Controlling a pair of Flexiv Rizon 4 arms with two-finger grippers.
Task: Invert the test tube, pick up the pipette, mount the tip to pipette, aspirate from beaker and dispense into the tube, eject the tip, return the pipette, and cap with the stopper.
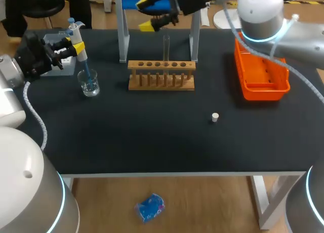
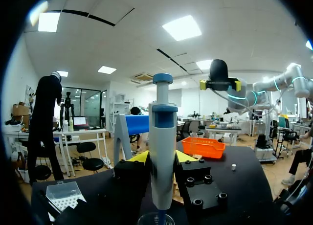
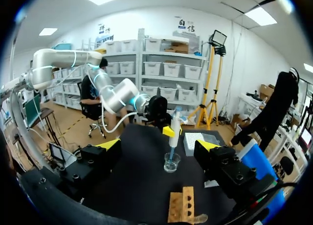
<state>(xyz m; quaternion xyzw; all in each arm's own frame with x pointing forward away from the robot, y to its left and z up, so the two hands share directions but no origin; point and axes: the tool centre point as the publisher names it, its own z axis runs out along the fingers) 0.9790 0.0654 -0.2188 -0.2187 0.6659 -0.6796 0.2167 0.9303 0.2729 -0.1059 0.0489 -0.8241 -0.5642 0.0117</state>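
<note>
Between left fingers (image 2: 140,157): pipette (image 2: 162,151) clamped upright, tip (image 1: 87,73) in beaker (image 1: 89,84).

Orange tray (image 1: 263,93); tan rack (image 1: 161,82); black table (image 1: 152,137); white stopper (image 1: 215,117); blue-white pipette (image 2: 162,151).

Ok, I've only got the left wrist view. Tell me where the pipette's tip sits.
Observer: The head view shows the left pincer holding the pipette with its blue tip down inside the beaker.
Operator: Give me the test tube.
Observer: It stands upright in a middle hole of the wooden rack.
Operator: Place the right pincer against that rack.
Observer: Its own view shows the rack's end just below its open fingers, nothing held.
</note>
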